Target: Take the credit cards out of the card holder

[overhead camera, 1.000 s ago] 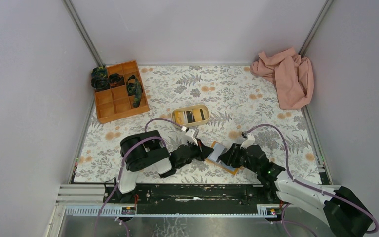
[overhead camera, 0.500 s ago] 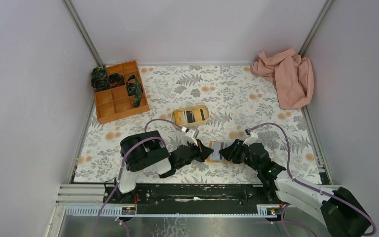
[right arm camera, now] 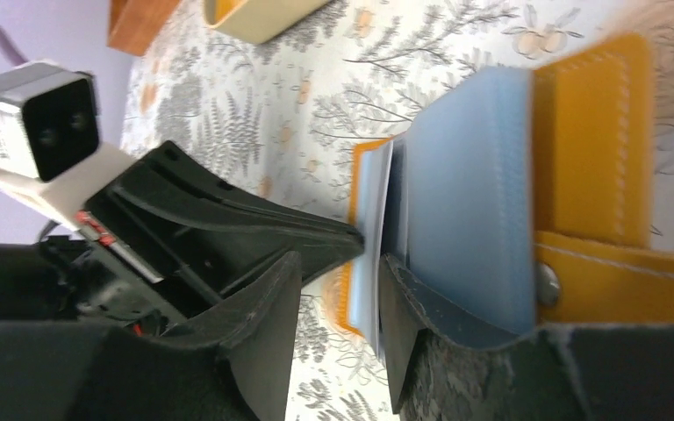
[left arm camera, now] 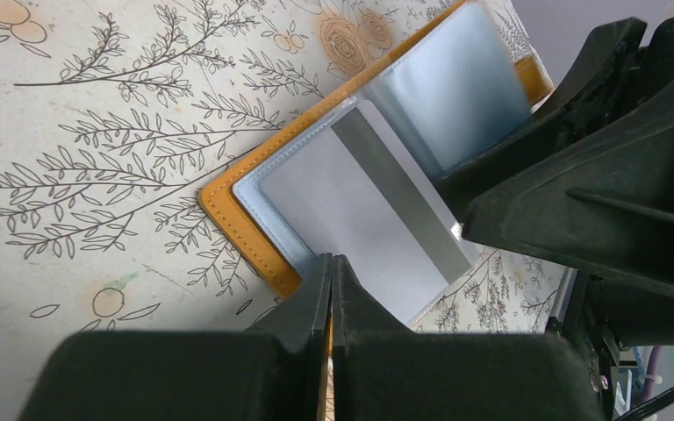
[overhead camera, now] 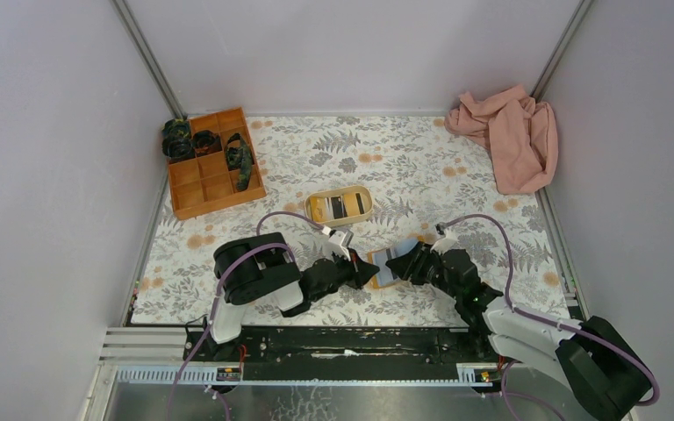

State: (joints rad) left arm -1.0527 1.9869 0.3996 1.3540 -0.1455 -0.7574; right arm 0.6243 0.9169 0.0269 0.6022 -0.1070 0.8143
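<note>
Black L gripper [left arm camera: 332, 267]: nearest item, jaws together, nothing seen betw. them, tips down at the orange rim of holder [left arm camera: 254, 239], appar. pinning it to table [overhead camera: 439, 175]. Holder: lies open on table just past those tips, betw. the two grippers, centre, near front edge. Contents: one grey card [left arm camera: 351, 210] w/ darker stripe, in clear sleeve, not yet out; other sleeves hidden, count unkn. Blue flap [right arm camera: 465, 193]: lifted off the card. R gripper [right arm camera: 338, 289]: jaws apart, straddling holder's page edges; one finger against the flap, appar. propping it; no clamp visible. Beyond: beige tray [overhead camera: 342, 222], apart from holder, holds flat card-like items, too small to confirm. Far L: orange box [overhead camera: 195, 197], dark items in rear compartments. Far R corner: pink cloth [overhead camera: 513, 140]. Status (est.): holder opened, flap raised; if tray items are cards, job part done; at least one card left to draw out.
</note>
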